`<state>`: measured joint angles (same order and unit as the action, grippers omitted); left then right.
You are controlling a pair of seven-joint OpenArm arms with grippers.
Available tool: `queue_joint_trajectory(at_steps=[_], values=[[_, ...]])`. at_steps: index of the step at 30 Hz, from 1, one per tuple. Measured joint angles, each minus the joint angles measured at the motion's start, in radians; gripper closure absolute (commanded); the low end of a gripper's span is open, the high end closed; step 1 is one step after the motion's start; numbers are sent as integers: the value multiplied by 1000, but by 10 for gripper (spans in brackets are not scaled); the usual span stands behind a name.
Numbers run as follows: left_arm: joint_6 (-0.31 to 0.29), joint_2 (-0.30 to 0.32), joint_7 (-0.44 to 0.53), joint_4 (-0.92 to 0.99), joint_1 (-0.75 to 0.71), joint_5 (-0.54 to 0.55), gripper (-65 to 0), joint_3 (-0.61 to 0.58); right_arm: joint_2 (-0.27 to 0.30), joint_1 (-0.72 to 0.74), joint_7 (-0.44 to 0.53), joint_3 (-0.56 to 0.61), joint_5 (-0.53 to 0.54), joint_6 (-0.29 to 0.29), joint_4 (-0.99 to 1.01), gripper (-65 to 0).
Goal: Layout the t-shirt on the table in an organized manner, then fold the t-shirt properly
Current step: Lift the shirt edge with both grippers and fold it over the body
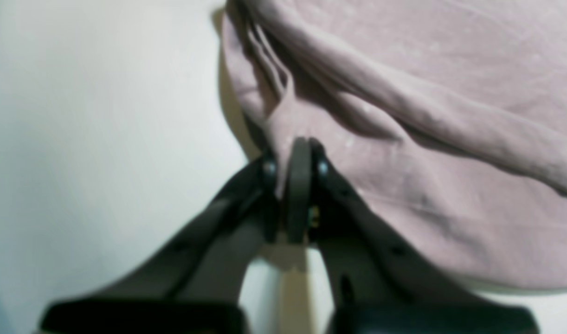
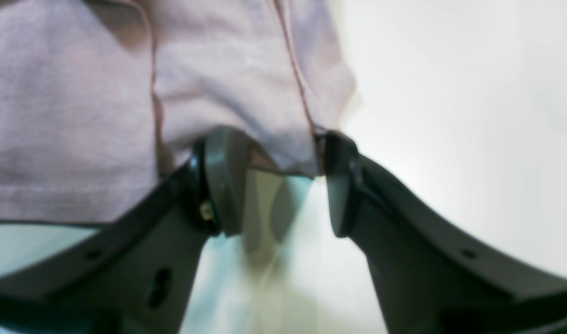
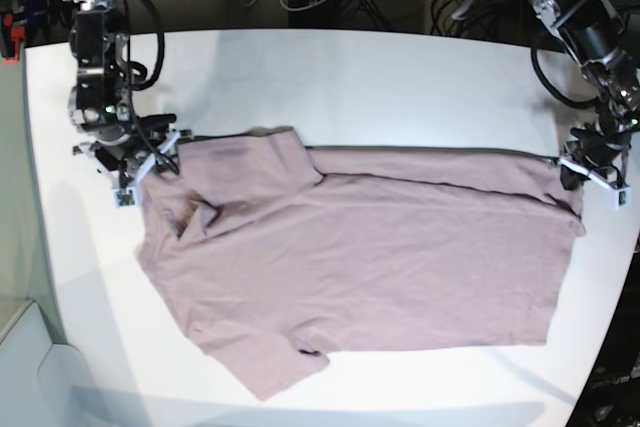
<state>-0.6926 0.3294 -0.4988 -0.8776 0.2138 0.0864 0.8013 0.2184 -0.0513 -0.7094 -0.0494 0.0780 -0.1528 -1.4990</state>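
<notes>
Mauve t-shirt [image 1: 404, 185] pinched by left end effector [image 1: 295, 157].

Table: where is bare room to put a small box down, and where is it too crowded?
The table is bare along the far strip between the t-shirt and the back edge. There is also a bare strip at the near edge, below the hem and sleeve. It is crowded at both ends, where the left hand and the right hand sit at the cloth.
</notes>
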Motion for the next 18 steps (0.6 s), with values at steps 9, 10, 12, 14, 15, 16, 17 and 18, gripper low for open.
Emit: queue_joint_trajectory(at_steps=[9, 10, 12, 14, 15, 16, 17, 18], values=[[-1, 2, -32, -12, -16, 28, 0, 2, 9, -31, -31, 2, -2, 0, -46, 0], [-9, 5, -37, -13, -19, 30, 0, 3, 18, -49, -34, 2, 5, -1, -68, 0], [-10, 9, -50, -14, -20, 29, 0, 3, 23, -72, -58, 0, -4, 0, -113, 0], [-10, 9, -50, -14, -21, 30, 0, 3, 23, -66, -76, 0, -8, -1, -147, 0], [-10, 9, -51, -14, -20, 30, 0, 3, 22, -59, -81, -6, -4, -1, -161, 0], [-10, 9, -51, -14, -21, 30, 0, 3, 21, -55, -93, -20, 2, -1, -180, 0], [-10, 9, -50, -14, -24, 31, 0, 3, 20, -54, -100, -37, 1, 0, -204, 0], [-11, 9, -47, -21, -34, 34, 0, 3, 22, -55, -110, -50, 4, 0, -224, 0]])
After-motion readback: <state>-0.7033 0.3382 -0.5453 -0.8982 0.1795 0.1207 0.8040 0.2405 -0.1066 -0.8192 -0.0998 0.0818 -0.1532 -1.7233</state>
